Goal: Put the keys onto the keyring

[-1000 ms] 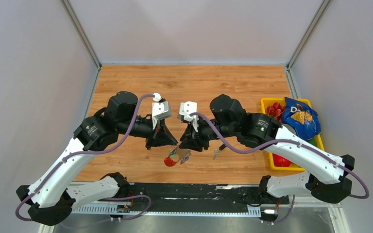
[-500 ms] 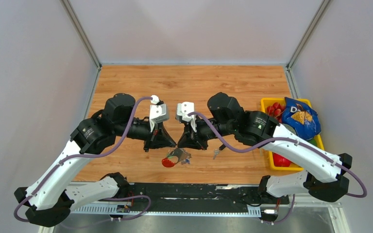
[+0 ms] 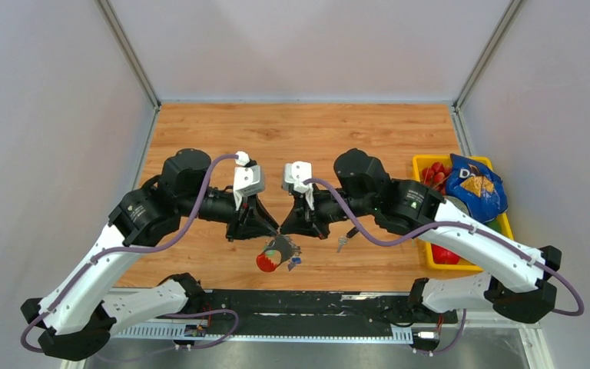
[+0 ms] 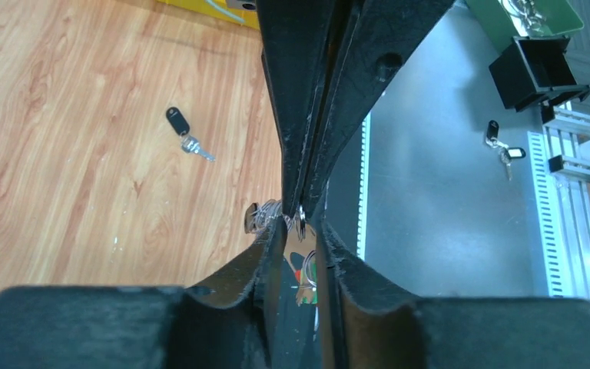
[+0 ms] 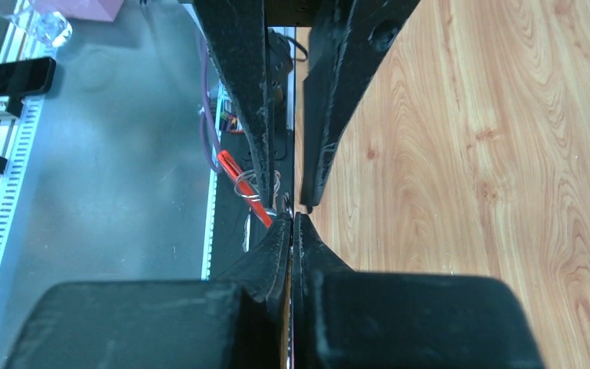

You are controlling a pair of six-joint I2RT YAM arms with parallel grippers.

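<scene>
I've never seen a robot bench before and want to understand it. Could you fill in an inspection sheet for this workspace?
Surface: wooden table, no spills seen.
Job's things: key lies on the table, right of the grippers; keyring with red tag sits at the gripper tips.
Clutter: yellow bin at the right edge, holding a chip bag and red items.
Grippers: left gripper slightly open; right gripper shut, apparently pinching the keyring; tips meet.
Cables: purple cables run along both arms.
Surroundings: pale walls; spare keys on a grey surface beyond the table.
</scene>
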